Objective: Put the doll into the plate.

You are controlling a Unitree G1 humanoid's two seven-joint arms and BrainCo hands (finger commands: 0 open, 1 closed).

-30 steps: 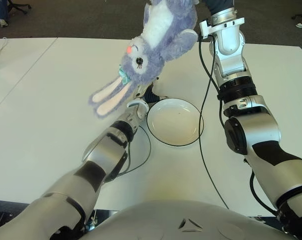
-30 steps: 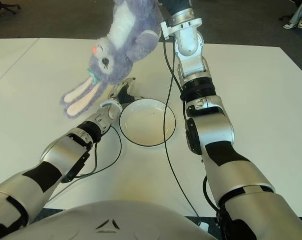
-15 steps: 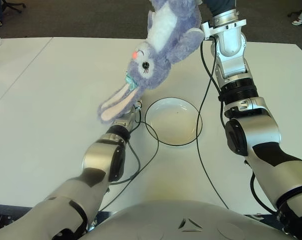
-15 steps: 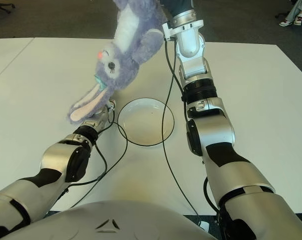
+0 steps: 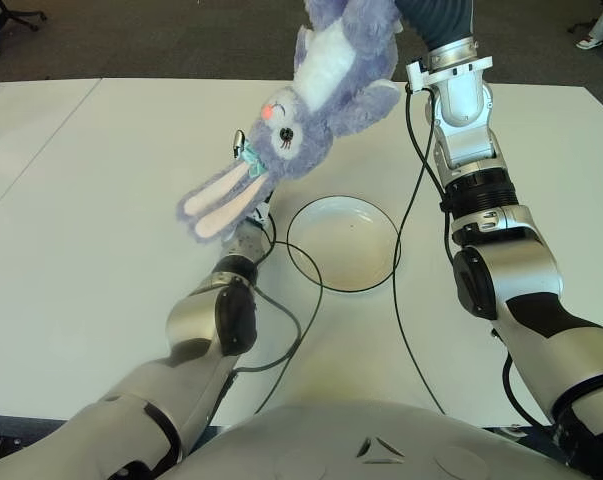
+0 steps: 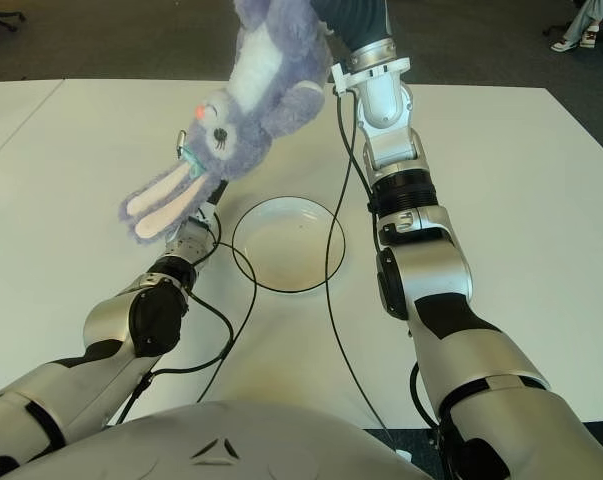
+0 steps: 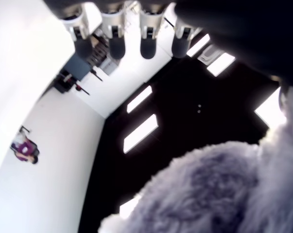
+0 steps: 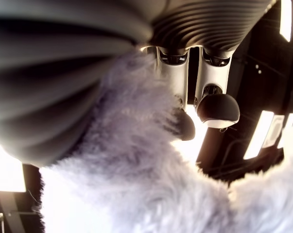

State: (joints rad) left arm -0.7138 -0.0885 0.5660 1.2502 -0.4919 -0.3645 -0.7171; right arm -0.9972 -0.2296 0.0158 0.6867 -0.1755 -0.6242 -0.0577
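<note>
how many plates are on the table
1. The white plate lies on the white table, between the two arms, empty. The doll hangs head-down above its left edge, held by the right hand; the left hand is open beneath it.

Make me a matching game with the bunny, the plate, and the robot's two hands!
Things:
1. bunny doll
2. plate
3. left hand
4. right hand

States:
A. empty, on the white table
B. gripping the doll's fur
C. hanging head down in the air
D. under the doll's ears, beside the plate, holding nothing

Pairs: 1-C, 2-A, 3-D, 4-B
</note>
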